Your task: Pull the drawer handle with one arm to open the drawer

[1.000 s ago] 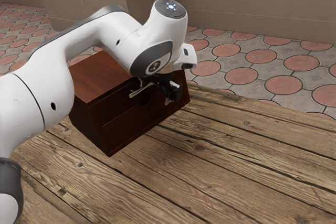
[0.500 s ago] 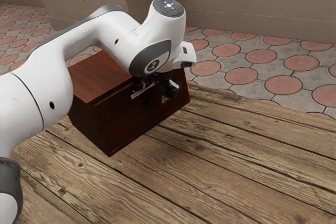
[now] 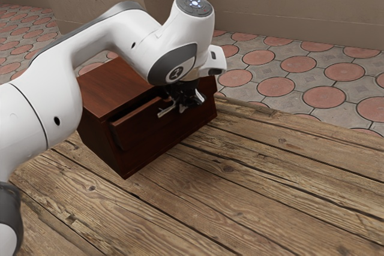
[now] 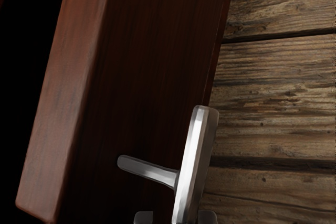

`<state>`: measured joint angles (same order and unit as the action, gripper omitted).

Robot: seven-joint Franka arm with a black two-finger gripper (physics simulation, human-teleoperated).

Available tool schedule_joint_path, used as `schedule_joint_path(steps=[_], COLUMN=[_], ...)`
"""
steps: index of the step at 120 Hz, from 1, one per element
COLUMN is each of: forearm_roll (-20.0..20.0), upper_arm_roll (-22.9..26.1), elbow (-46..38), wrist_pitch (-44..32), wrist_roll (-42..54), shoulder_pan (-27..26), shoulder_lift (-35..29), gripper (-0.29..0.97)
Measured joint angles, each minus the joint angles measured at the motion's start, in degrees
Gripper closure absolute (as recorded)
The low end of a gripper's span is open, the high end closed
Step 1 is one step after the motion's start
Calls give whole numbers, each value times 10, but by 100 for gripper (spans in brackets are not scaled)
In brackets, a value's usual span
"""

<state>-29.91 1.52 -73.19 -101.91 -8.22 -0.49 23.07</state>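
A dark red-brown wooden cabinet point(image 3: 107, 86) stands on the plank table. Its upper drawer point(image 3: 141, 125) sticks out a short way from the cabinet's front, with a dark gap behind the drawer's top edge. A silver bar handle point(image 3: 165, 111) is on the drawer front. My black gripper point(image 3: 182, 104) is shut on the end of that handle nearer the exterior view's right. In the wrist view the handle point(image 4: 195, 166) stands off the drawer front point(image 4: 136, 77) on a short silver post, right under my hand.
The cabinet sits at the far edge of a rough wooden plank table point(image 3: 270, 172). Beyond it lies a floor of round red tiles point(image 3: 312, 64) and beige walls. Bare planks point(image 4: 273, 103) stretch in front of the drawer.
The upper drawer has slid out from the cabinet's front. My gripper has moved with the handle toward the table's near side and slightly to the exterior view's right.
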Motion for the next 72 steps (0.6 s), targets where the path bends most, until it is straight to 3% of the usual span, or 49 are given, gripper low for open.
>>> schedule_joint_path(steps=[72], forearm_roll=[-10], upper_arm_roll=[17], elbow=[-70], wrist_pitch=[-5], wrist_roll=[-26], shoulder_pan=[-33], shoulder_lift=[-54], gripper=[78])
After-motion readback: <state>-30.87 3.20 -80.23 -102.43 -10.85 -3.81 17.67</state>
